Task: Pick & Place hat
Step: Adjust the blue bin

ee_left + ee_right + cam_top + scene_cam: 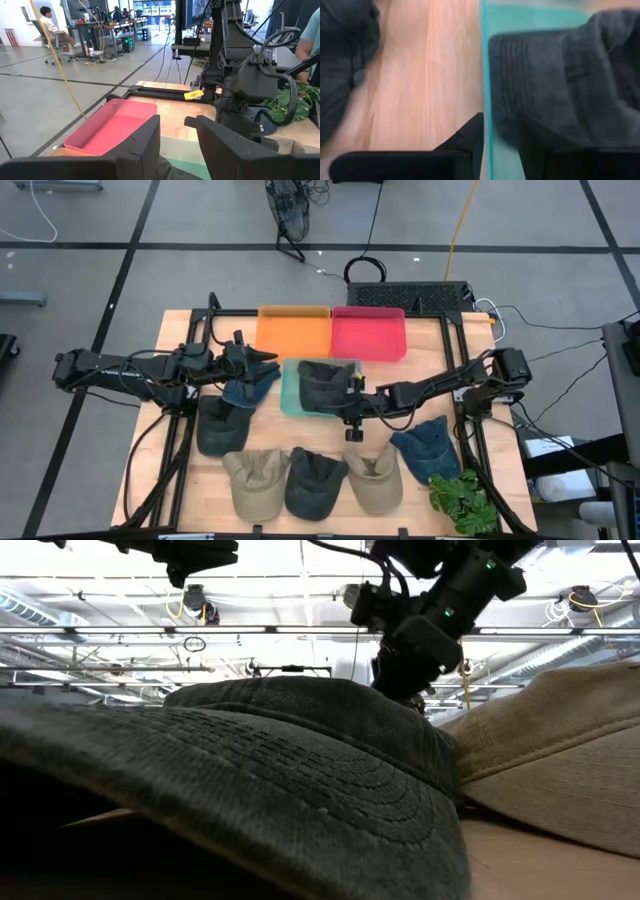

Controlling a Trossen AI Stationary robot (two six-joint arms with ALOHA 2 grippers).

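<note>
A dark grey hat (322, 383) lies in the teal tray (288, 395) at mid-table. My right gripper (340, 387) slants down over the hat from the table's right. It is nearly closed, and its fingers stand astride the hat's near edge (506, 100) by the tray rim (485, 75). My left gripper (270, 363) hovers level and open above a blue hat (250, 388) left of the tray, with nothing between its fingers (150, 140). In the low view the right arm (430, 630) reaches down behind a dark hat (300, 760). My right gripper comes at the grey hat's edge (506, 100) slanting down from the table's right, with that edge in the gap between its fingers. I cannot tell whether either finger touches the cloth. The hat lies in the tray.
An orange tray (293, 330) and a pink tray (368, 332) stand at the far edge. Several more hats lie along the near side: dark (222, 425), tan (255, 480), navy (315, 480), tan (375, 477), blue (425, 445). A plant (462, 500) sits at the near right corner.
</note>
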